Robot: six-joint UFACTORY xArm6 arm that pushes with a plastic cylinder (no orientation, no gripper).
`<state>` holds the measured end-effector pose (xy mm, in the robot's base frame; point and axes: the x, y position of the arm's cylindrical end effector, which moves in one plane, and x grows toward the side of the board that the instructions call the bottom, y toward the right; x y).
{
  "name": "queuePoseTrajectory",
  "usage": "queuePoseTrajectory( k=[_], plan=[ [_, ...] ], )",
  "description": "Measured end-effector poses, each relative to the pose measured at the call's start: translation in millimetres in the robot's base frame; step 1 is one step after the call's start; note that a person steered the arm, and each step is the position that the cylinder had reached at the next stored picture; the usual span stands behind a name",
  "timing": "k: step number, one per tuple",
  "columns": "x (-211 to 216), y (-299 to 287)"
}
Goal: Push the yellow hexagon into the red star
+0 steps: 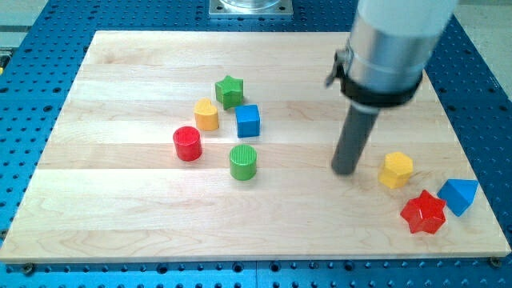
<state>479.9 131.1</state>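
Note:
The yellow hexagon lies at the view's right on the wooden board. The red star lies just below and right of it, a small gap between them. My tip rests on the board just left of the yellow hexagon, a short gap apart from it. The rod rises from the tip to the arm's grey body at the view's top right.
A blue block sits next to the red star on its right. A cluster at centre left holds a green star, a yellow heart, a blue cube, a red cylinder and a green cylinder.

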Motion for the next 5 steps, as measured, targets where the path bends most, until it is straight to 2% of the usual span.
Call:
queuePoseTrajectory(
  k=[1, 2, 3, 4, 5],
  plan=[
    [-9, 60],
    [-2, 92],
    [-3, 91],
    [-27, 63],
    [4, 57]
  ],
)
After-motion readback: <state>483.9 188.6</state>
